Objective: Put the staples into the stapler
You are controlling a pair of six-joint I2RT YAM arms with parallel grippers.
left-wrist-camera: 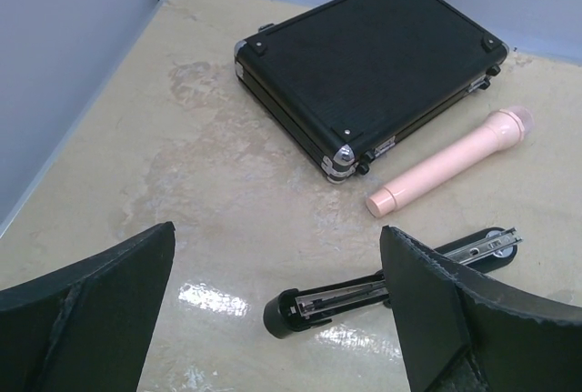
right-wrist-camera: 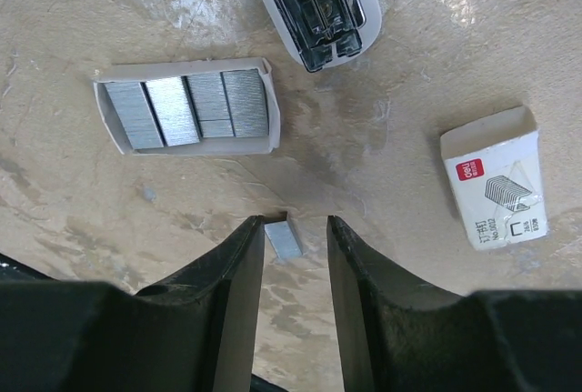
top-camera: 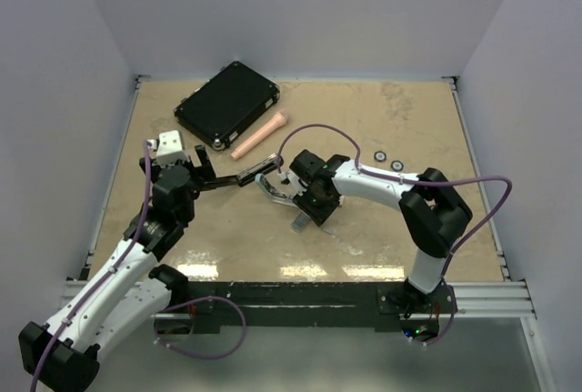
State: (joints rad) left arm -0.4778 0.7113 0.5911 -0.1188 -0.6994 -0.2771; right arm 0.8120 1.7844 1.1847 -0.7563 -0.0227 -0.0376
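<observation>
Between the parted fingers [right-wrist-camera: 227, 301] of the right end effector [right-wrist-camera: 296, 226], which is released and gripping nothing, the staples [right-wrist-camera: 285, 238] are lying flat on the table [right-wrist-camera: 409, 74]. Their long axis is seemingly running along the fingers, though the block is small. Just beyond, the opened stapler [right-wrist-camera: 314, 5] is lying. The left end effector [left-wrist-camera: 277, 233], also spread, is sitting farther left. The right wrist view is showing the staples; overhead, they are visible just beside the right end effector.

The left arm [top-camera: 114, 278] and the right arm [top-camera: 373, 183] have white shells and black joints. A purple cable [top-camera: 314, 127] runs along each. The fingers [right-wrist-camera: 214, 319] are black, broad, matte.
</observation>
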